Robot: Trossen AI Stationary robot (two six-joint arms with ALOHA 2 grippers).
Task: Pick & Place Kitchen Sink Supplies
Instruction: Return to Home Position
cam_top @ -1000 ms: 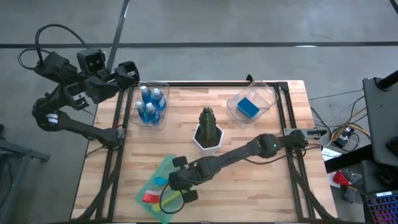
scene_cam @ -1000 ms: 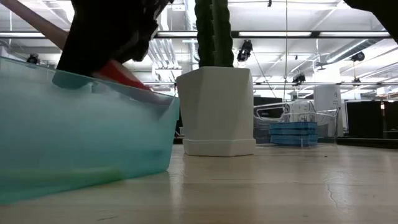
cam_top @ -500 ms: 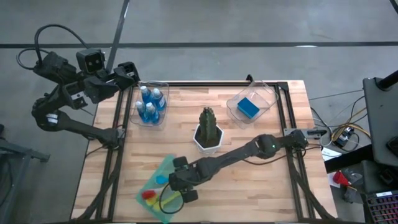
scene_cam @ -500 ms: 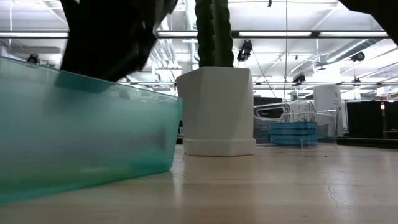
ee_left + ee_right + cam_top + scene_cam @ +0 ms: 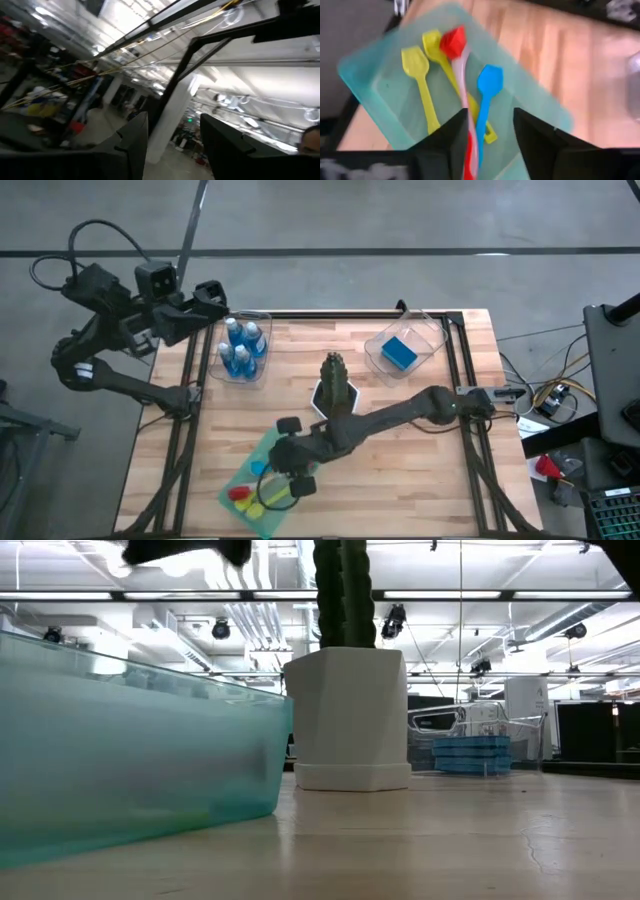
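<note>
homing step: right gripper [image 5: 490, 117] hovers over the green bin [image 5: 375, 95] with jaws released and empty, spoons [image 5: 415, 60] lying inside; next it needs a clear lift past the cactus pot [image 5: 322, 404]; left gripper [image 5: 212, 293] parked off-counter, jaws apart.

Table [image 5: 420, 470]: bin [image 5: 262, 448] at front left, spoons [image 5: 489, 82] lying inside. Potted plant [image 5: 336, 385] at centre. Bottles [image 5: 242, 346] stand in a tray [image 5: 268, 320] at back left; sponge [image 5: 400, 351] lies in a second tray [image 5: 428, 330] at back right.
</note>
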